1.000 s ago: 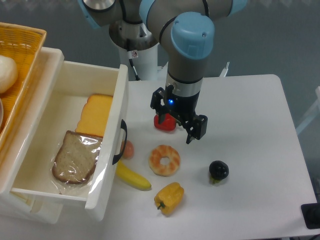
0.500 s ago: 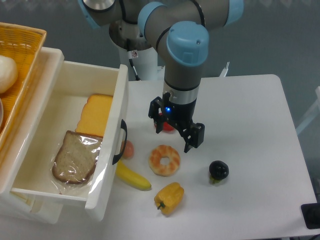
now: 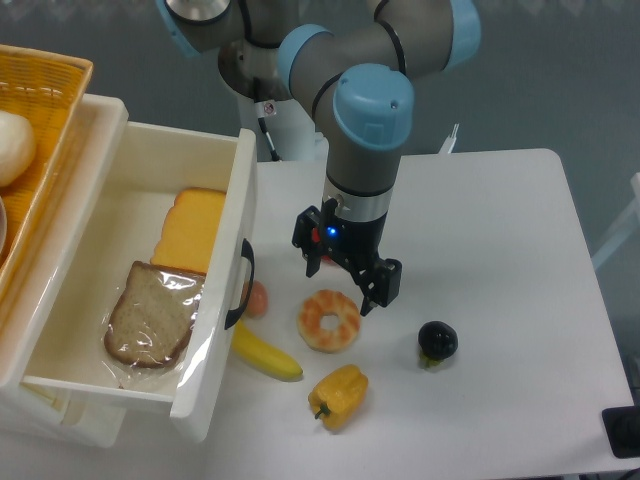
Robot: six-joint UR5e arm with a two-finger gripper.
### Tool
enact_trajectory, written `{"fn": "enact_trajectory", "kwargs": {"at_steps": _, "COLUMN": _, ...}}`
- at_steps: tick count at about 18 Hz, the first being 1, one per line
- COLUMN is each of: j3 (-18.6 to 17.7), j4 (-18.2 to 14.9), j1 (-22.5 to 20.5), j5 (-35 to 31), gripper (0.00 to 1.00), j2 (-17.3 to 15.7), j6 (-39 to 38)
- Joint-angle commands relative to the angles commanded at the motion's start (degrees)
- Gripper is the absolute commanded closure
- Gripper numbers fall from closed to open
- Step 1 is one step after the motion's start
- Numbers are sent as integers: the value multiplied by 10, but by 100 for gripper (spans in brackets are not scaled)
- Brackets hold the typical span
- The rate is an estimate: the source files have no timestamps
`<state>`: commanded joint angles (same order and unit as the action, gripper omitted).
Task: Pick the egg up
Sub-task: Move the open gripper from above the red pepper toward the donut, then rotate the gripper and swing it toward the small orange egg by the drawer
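The egg (image 3: pixel 258 298) is a small salmon-pink oval on the white table, tucked against the open drawer's front panel, just above the banana; the panel hides part of it. My gripper (image 3: pixel 340 278) hangs open above the table, to the right of the egg and just over the top edge of the glazed ring doughnut (image 3: pixel 329 320). Nothing is between its fingers. The arm hides nearly all of the red pepper behind it.
An open white drawer (image 3: pixel 235 200) holds bread and a yellow slab. A banana (image 3: pixel 265 355), a yellow pepper (image 3: pixel 338 395) and a dark round fruit (image 3: pixel 437 341) lie on the table. A wicker basket (image 3: pixel 45 110) stands at the far left.
The gripper has moved left and toward the front of the table, from over the red pepper to above the doughnut. It has stayed open.
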<state>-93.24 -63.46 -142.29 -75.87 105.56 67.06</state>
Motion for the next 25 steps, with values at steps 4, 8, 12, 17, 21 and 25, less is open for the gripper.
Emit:
{"fn": "enact_trajectory", "kwargs": {"at_steps": 4, "j3": -26, "j4": -3, "j1": -39, "j5": 76, "gripper": 0, "j2": 3, "j6": 60}}
{"fn": "enact_trajectory", "kwargs": {"at_steps": 8, "j3": -39, "j4": -4, "j1": -66, "j5": 121, "gripper": 0, "j2": 19, "j6": 146}}
{"fn": "enact_trajectory", "kwargs": {"at_steps": 12, "j3": -48, "j4": -5, "j1": -66, "j5": 122, "gripper": 0, "j2": 37, "j6": 218}}
{"fn": "enact_trajectory", "kwargs": {"at_steps": 17, "j3": -81, "j4": -15, "j1": -76, "j5": 135, "gripper": 0, "j2": 42, "j6": 318}}
{"fn": "enact_trajectory", "kwargs": {"at_steps": 21, "j3": -115, "j4": -20, "j1": -82, "j5": 177, "gripper": 0, "j2": 42, "j6": 358}}
{"fn": "enact_trajectory", "kwargs": {"at_steps": 25, "j3": -142, "j4": -22, "j1": -103, "j5": 209, "gripper": 0, "j2": 50, "j6": 414}}
